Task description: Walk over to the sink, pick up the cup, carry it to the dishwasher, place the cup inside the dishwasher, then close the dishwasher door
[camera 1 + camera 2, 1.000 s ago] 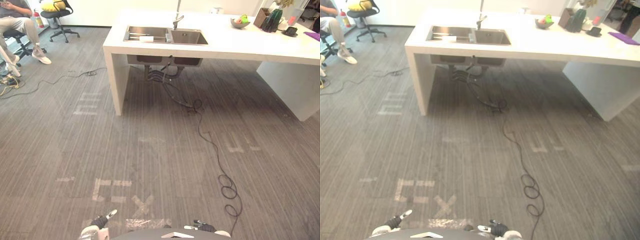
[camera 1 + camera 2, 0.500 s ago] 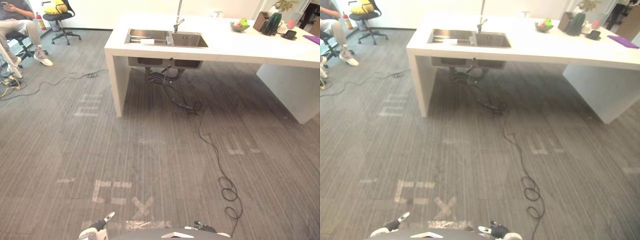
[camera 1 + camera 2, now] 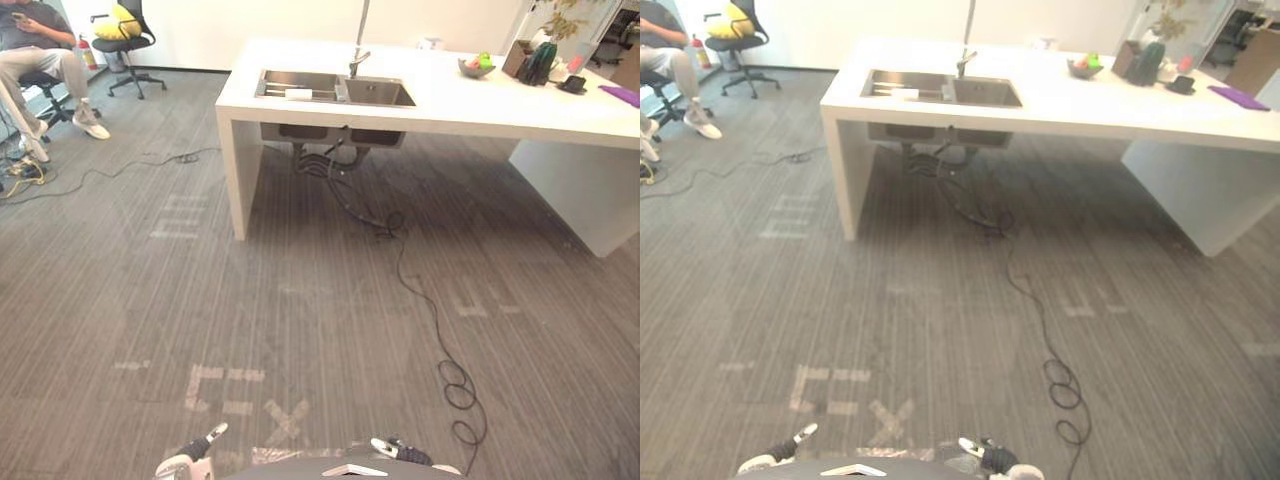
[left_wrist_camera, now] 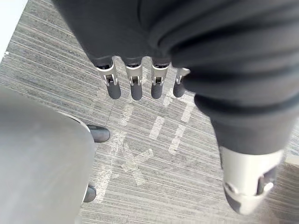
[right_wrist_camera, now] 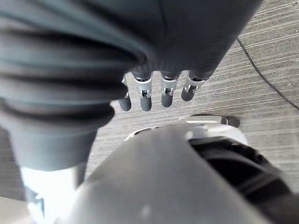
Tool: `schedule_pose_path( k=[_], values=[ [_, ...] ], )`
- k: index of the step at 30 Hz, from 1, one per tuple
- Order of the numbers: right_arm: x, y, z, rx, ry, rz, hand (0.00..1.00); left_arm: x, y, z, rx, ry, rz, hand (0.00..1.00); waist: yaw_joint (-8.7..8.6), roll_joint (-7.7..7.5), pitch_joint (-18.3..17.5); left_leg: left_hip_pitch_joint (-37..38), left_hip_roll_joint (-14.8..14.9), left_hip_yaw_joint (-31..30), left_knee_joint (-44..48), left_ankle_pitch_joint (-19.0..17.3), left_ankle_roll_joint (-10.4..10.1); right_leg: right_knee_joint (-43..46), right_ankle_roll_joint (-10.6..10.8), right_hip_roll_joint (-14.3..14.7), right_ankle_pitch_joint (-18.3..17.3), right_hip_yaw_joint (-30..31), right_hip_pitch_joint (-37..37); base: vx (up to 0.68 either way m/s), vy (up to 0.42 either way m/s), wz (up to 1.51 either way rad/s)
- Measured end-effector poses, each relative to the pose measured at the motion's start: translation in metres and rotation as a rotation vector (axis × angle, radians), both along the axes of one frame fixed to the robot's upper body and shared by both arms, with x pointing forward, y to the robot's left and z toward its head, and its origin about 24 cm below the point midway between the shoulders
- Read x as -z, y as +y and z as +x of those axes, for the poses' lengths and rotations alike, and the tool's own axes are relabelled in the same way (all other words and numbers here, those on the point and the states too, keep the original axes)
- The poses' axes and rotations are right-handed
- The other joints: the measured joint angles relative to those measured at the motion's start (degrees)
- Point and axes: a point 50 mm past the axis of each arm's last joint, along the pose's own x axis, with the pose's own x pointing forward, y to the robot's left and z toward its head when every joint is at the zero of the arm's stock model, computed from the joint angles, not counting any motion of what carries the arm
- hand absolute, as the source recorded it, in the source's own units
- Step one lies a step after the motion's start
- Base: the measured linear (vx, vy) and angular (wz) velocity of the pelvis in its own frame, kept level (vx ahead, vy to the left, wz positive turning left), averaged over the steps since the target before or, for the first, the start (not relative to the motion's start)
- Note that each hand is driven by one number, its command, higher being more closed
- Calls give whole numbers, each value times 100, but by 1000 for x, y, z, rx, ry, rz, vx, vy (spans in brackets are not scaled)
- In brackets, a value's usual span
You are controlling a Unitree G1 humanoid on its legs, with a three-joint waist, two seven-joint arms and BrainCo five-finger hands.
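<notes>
The steel double sink is set in a white counter island across the grey carpet, with a tall faucet behind it. A small white thing lies in the left basin; I cannot tell whether it is the cup. My left hand hangs low at my side, its fingers straight and holding nothing. My right hand also hangs low, with straight fingers and nothing in them.
A person sits at the far left beside an office chair with a yellow item on it. A thin cable trails over the floor there. On the counter's right end stand a fruit bowl and dark items. Tape marks cross the carpet.
The whole picture has shifted: the camera moved, and the counter sits a little lower in view with more of the wall behind it. Both hands stay low at my sides.
</notes>
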Motion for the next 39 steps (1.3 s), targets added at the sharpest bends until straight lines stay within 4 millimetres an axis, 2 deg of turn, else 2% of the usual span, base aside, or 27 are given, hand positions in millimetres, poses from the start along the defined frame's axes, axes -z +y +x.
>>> schedule_pose_path(
  k=[2,4,5,6,8,9,10,11,12,13,14,15,17,19,21,24,25,26,27,28,29,30,33,36,37,38,39],
  values=[
    [1,-3,-5,102,-5,0,0,-1,0,5,-12,-8,-4,0,-31,34,29,48,155,15,4,-82,-57,-149,-22,-43,-193,-182,-253,-80,1,-5],
    [0,-4,-6,120,-17,-5,0,0,-1,5,-29,4,-13,0,-76,100,87,63,326,14,39,-139,-137,-874,-3,59,-69,-227,-331,-109,-2,-10],
    [-1,-8,-6,146,-33,-12,0,0,-2,7,-41,2,-21,0,-112,161,209,34,490,-26,166,-246,-223,-1649,47,198,265,-157,-344,-192,-23,-15],
    [-1,-8,-7,169,-46,-12,0,-1,-2,11,-57,-3,-26,0,-137,187,339,-13,641,-53,450,-475,-367,-2701,208,327,840,40,-335,-166,-39,-13],
    [1,-5,-16,197,-34,-3,0,-1,-1,13,-84,-12,-27,0,-132,99,420,-15,669,-65,766,-817,-498,-3106,260,249,1051,177,-337,31,-138,2],
    [3,-3,-28,197,-7,-1,0,-1,-1,13,-120,-17,-35,0,-128,76,431,68,704,-165,1182,-1250,-606,-2809,186,85,1013,276,-323,211,-204,22],
    [3,-3,-31,195,4,-2,0,-1,-2,12,-127,-18,-37,0,-130,85,428,85,722,-196,1254,-1323,-624,-2697,149,66,988,288,-315,439,-285,46],
    [5,1,-46,200,44,6,0,-1,-2,10,-147,-23,-35,0,-138,96,411,218,802,-264,1437,-1613,-729,-2188,35,36,776,327,-270,416,-278,32],
    [6,3,-50,204,57,12,0,-1,-2,8,-161,-25,-35,0,-123,149,419,329,901,-259,1460,-1727,-798,-1947,60,91,908,318,-284,632,-393,34],
    [5,-4,-56,191,71,12,0,2,-7,-1,-190,-5,-44,0,-129,303,327,486,1190,-255,1515,-1886,-788,-1505,-25,333,746,234,-351,644,-359,10],
    [4,-13,-59,154,92,-12,0,3,-12,-6,-225,3,-54,0,-122,545,234,243,1419,-287,2284,-1783,-946,-1353,-155,531,462,137,-327,640,-332,9],
    [4,-13,-59,142,100,-6,0,3,-12,-4,-240,-4,-55,0,-123,546,230,-46,1489,-319,2868,-1649,-1045,-1344,-199,560,358,99,-277,602,-320,5],
    [3,-20,-56,134,118,-19,0,1,-10,2,-258,-33,-30,0,-104,564,342,-990,1872,-349,5273,-871,-1175,-1721,-402,840,112,77,410,592,-292,-2],
    [2,-23,-56,104,127,-31,0,0,-6,5,-237,-51,4,0,-63,608,410,-1355,2047,-182,6477,-1079,-1084,-2153,-553,1035,25,117,1186,465,-154,-21],
    [2,-23,-52,90,130,-33,0,-2,-9,10,-217,-70,16,0,-5,591,418,-1717,1980,90,6523,-1332,-1088,-2439,-521,1062,31,152,1724,134,-12,-31],
    [-1,-24,-24,67,59,-36,0,-6,-5,23,-177,-119,47,0,72,450,522,-2185,1436,655,4877,-1574,-1041,-2801,-485,842,10,347,2312,56,77,-36],
    [-3,-22,-14,59,28,-32,0,-7,-5,26,-146,-127,66,0,94,426,524,-2239,1131,707,3563,-1268,-948,-2888,-419,746,-31,364,2404,122,72,-35],
    [-3,-20,-10,52,12,-29,0,-8,-6,28,-128,-131,76,0,115,433,521,-2237,1006,681,2869,-966,-922,-2946,-350,717,-88,383,2464,25,156,-61],
    [-6,-21,-4,18,-4,-40,0,-9,-7,31,-91,-152,108,0,267,484,515,-2242,834,420,1802,313,-756,-3085,-150,702,-357,619,2654,-27,169,-51],
    [-6,-21,-4,13,-1,-41,0,-10,-6,32,-85,-156,114,0,281,491,515,-2197,810,397,1754,495,-638,-3105,-150,702,-369,665,2679,194,232,-47],
    [-5,-16,-3,-19,2,-35,0,-12,-4,36,-47,-174,150,0,281,444,504,-2212,704,417,1880,338,-398,-3110,-235,649,-435,748,2706,419,222,2],
    [-4,-12,0,-50,3,-29,0,-16,2,46,1,-210,204,0,251,283,499,-2440,685,376,2295,77,-274,-3094,-227,596,-331,821,2676,457,209,11],
    [-1,-8,-3,-69,45,-20,0,-21,1,57,70,-255,252,0,262,184,520,-2276,555,396,2347,-68,-138,-2755,-186,454,-301,809,2673,273,130,13],
    [0,-9,-9,-71,62,-21,0,-26,-2,64,107,-309,290,0,249,173,474,-1581,249,416,1916,-215,-52,-1389,-122,216,-333,874,2448,234,155,14],
    [0,-7,-10,-65,63,-16,0,-32,1,72,111,-353,321,0,266,128,367,-1455,120,421,1764,-332,-48,-320,174,104,-302,913,2000,207,115,5],
    [0,-5,-7,-49,47,-5,0,-38,6,80,123,-394,353,0,252,48,350,-1242,-24,408,1636,-405,19,651,512,-68,35,962,1525,229,115,7],
    [0,-3,-6,-40,39,4,0,-41,8,83,122,-412,364,0,234,-2,359,-1078,-106,389,1531,-435,27,1074,511,-171,336,949,1373,222,93,10]
  ],
)
